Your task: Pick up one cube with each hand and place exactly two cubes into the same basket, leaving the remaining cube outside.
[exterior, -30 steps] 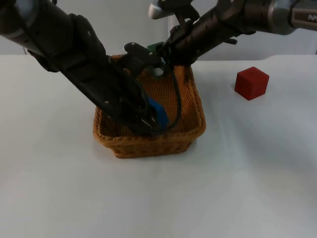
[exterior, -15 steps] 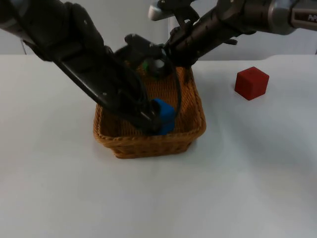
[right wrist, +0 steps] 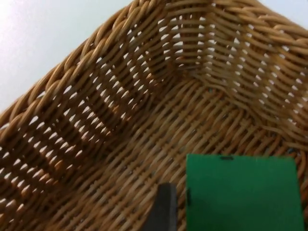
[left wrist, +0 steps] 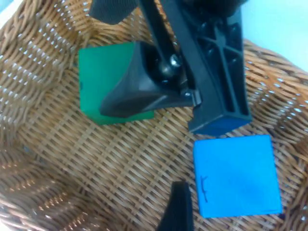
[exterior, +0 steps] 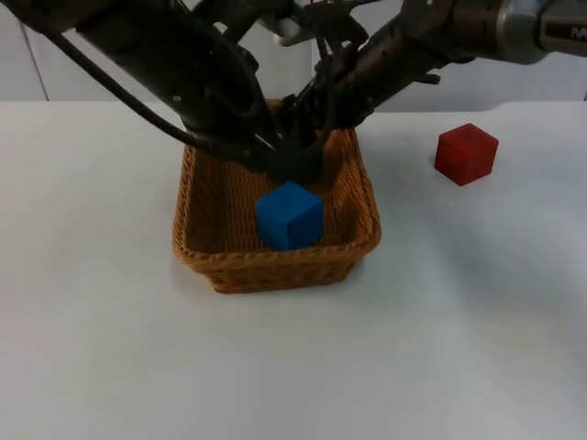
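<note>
The wicker basket [exterior: 275, 268] stands mid-table. On its floor near the front wall the blue cube [exterior: 289, 215] lies free. My left gripper [exterior: 268, 151] hovers above the basket's back half, open, with the blue cube [left wrist: 236, 175] beside its fingertip and apart from it. My right gripper [left wrist: 168, 108] reaches into the back of the basket, just over the green cube [left wrist: 103, 79]. That cube rests on the weave near the back wall. The green cube [right wrist: 240, 192] sits a small gap away from the right fingertip, so the gripper looks open. The red cube [exterior: 466, 153] stands on the table.
Both arms cross above the basket's back rim and hide that part in the top view. The red cube sits alone to the right of the basket, near the far edge. White table top surrounds the basket at the front and left.
The left gripper let go of the blue cube and rose toward the basket's back. The right gripper brought the green cube down from above the back rim into the basket.
</note>
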`<state>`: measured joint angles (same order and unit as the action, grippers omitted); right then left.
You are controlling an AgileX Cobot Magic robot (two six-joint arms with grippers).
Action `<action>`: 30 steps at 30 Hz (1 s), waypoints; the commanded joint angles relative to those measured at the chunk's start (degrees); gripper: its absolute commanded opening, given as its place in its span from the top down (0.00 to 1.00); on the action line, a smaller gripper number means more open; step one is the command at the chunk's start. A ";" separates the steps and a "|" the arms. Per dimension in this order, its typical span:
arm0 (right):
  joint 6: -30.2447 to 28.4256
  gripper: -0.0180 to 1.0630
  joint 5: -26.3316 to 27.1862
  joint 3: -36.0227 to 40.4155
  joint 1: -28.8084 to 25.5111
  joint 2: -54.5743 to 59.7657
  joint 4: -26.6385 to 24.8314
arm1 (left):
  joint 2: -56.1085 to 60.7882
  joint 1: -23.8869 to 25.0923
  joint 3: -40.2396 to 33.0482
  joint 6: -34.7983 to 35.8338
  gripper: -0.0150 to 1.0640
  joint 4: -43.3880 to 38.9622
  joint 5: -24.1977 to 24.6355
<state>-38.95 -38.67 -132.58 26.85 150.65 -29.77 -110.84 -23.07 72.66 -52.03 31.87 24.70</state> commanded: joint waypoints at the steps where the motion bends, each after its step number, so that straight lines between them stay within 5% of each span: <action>1: -0.34 0.31 -0.74 -0.35 0.38 -0.19 0.11 | 1.27 -0.29 0.30 0.02 0.34 -0.37 1.34; 10: -0.46 0.31 -3.23 -0.35 0.23 -7.51 2.39 | 6.69 -0.29 0.30 0.02 0.34 -0.58 3.31; 18: -0.35 0.31 -12.17 -0.35 0.23 -18.97 4.58 | 15.55 -0.17 0.30 4.42 0.34 -4.02 3.85; 30: 11.37 0.31 -20.25 -0.35 -0.01 -29.91 13.38 | 24.04 -0.17 0.30 8.44 0.34 -5.97 8.15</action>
<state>-29.46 -56.48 -132.67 26.85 122.67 -18.67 -88.00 -23.07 72.66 -44.94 26.05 31.61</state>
